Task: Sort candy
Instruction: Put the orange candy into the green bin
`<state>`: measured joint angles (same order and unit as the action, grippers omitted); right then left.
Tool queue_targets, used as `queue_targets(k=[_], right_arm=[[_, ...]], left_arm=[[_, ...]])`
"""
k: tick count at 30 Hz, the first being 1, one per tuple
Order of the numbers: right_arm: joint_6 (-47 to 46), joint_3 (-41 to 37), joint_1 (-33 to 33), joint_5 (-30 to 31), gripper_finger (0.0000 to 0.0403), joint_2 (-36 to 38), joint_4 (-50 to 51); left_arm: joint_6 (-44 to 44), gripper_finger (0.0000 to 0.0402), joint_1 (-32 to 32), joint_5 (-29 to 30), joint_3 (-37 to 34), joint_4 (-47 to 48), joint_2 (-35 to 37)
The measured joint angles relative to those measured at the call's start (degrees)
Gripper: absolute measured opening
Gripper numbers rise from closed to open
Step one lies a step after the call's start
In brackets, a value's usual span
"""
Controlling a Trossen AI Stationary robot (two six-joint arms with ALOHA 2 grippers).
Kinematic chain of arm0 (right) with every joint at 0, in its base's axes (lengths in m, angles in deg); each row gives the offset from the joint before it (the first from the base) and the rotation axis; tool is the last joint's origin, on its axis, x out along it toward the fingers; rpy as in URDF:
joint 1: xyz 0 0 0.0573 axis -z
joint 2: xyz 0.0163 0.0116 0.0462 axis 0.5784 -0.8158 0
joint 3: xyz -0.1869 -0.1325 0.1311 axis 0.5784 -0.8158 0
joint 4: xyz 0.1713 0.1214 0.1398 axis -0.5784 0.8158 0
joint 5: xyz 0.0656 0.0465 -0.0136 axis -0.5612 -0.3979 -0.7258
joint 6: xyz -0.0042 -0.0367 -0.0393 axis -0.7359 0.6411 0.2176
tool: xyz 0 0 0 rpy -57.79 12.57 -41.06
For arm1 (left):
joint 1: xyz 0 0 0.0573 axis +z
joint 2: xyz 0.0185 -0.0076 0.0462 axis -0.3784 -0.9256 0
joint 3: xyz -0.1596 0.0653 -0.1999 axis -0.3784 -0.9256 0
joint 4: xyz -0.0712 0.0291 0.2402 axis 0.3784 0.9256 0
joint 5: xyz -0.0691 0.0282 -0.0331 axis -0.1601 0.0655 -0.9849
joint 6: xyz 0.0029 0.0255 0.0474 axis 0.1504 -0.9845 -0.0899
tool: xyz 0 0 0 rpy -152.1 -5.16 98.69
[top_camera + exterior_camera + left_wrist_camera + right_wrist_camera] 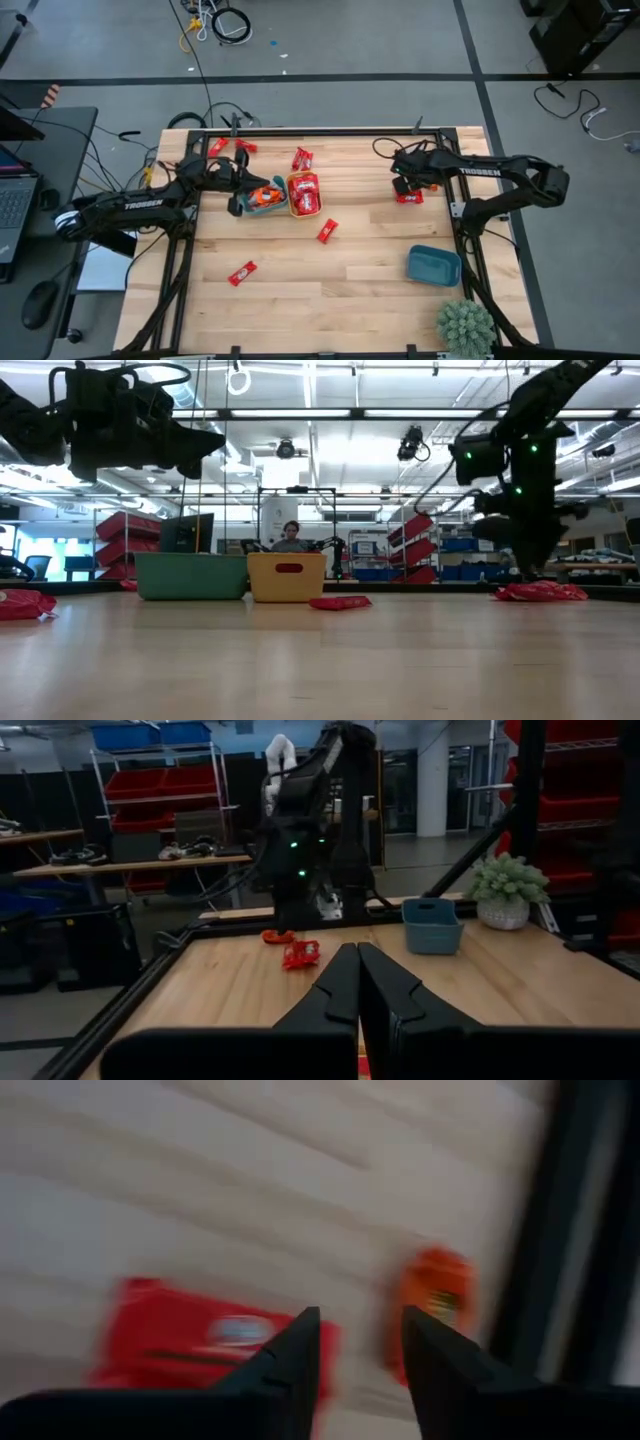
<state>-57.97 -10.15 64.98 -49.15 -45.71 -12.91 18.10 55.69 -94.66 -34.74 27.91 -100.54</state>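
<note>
Candy is what I am worrying about first: a flat red foil-wrapped candy and a smaller orange foil-wrapped candy are lying close together on the pale wooden table, and the right gripper is hanging just over the bare wood between them. Its fingers are standing partly apart with nothing between them. If I am closing from here, I judge they could be pinching air, or nudging one wrapper into the other and catching both colours at once, which would be spoiling the sort. Flat, slippery foil could also be sliding out from under a fingertip.

From above, the red candy is sitting just at six o'clock of the right gripper, nearly touching it; I cannot make out the orange one there. More red candies are scattered around the table.

Further out, at nine o'clock, a square yellow plastic bowl is holding red candies and a square teal plastic bowl orange ones. The left gripper is waiting, closed, at the teal bowl's nine o'clock edge. A blue plastic bowl is sitting at five o'clock, with a small green potted plant beyond it.
</note>
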Motion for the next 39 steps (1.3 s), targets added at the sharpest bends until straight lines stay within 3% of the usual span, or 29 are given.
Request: queue_targets(k=[4,10,19,24,32,39], right_arm=[[-3.36,-1.46,2.67,4.49,0.0162,-0.26,2.90],[-4.14,-4.26,7.01,4.63,0.0204,-0.27,0.09],[2.93,-9.84,12.53,-3.31,0.0207,-0.09,-13.55],[5.72,-10.06,13.03,-4.16,0.0169,-0.04,-14.36],[10.72,-6.07,8.83,-3.18,0.0015,-0.23,-14.33],[14.48,2.93,2.24,-3.17,0.0017,-0.23,-15.15]], left_arm=[[-0.65,0.0000,-1.43,1.10,0.00,0.79,-0.11],[-3.22,0.0000,-3.16,3.36,-0.02,3.06,-0.15],[-3.36,0.0000,-3.59,4.40,-0.02,3.51,-0.20],[-3.36,0.0000,-3.59,4.46,-0.02,3.54,-0.20],[-3.39,0.0000,-3.59,4.59,-0.02,3.53,-0.20],[-3.34,0.0000,-3.59,5.96,-0.02,3.51,-0.20]])
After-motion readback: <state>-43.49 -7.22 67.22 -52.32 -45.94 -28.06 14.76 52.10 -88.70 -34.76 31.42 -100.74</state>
